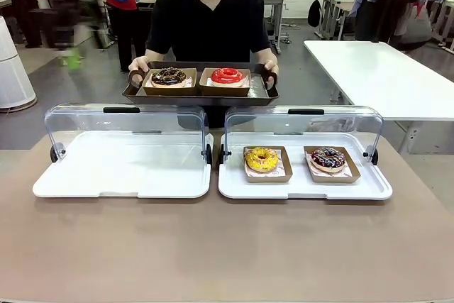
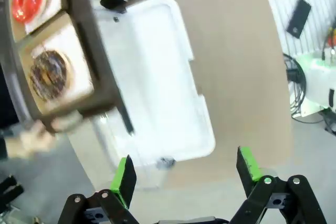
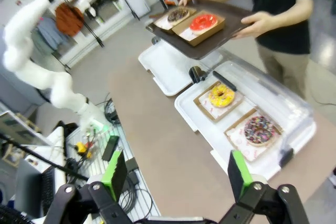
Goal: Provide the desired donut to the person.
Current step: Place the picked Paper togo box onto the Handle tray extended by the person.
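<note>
Person (image 1: 209, 26) holding tray (image 1: 201, 94) – two donuts, two more in right case (image 1: 305, 182), left gripper (image 2: 186, 174) and right gripper (image 3: 176, 174) – jaws apart, empty.

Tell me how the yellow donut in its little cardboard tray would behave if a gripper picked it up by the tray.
The yellow donut sits loose in a shallow brown cardboard tray, so it would probably slide or tip out if tilted. The thin card likely flexes under a squeeze. Both look light, and the glossy icing seems soft and easy to smear.
</note>
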You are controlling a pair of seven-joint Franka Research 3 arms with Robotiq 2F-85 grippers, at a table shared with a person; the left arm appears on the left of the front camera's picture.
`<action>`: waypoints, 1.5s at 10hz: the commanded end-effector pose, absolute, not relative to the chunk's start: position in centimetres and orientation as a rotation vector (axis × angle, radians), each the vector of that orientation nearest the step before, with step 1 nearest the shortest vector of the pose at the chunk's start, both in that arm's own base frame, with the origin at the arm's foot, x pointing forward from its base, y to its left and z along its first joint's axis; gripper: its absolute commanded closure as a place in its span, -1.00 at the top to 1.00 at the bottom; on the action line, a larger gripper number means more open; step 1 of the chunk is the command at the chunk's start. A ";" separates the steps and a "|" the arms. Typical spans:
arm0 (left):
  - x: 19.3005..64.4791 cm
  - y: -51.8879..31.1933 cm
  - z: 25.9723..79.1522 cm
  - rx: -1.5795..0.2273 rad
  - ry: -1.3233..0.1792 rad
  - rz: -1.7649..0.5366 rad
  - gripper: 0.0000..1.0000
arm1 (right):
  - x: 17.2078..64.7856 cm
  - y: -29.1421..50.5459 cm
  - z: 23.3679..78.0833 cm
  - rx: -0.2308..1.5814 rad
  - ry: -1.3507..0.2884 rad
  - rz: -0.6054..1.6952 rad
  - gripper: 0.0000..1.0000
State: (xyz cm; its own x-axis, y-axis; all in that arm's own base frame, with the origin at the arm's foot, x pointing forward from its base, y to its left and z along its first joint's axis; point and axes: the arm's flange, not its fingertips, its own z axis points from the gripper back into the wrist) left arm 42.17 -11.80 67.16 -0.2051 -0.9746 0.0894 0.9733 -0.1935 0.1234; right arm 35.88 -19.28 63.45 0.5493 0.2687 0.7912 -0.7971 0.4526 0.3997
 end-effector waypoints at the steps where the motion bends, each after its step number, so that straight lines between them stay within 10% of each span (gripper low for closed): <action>1: 39.1 -5.8 64.2 0.005 -0.200 -1.736 1.00 | 35.9 -19.1 63.5 0.876 -0.734 0.736 1.00; 15: 36.8 0.5 56.4 -0.036 -0.135 -1.680 1.00 | 35.9 -19.1 63.5 0.876 -0.734 0.736 1.00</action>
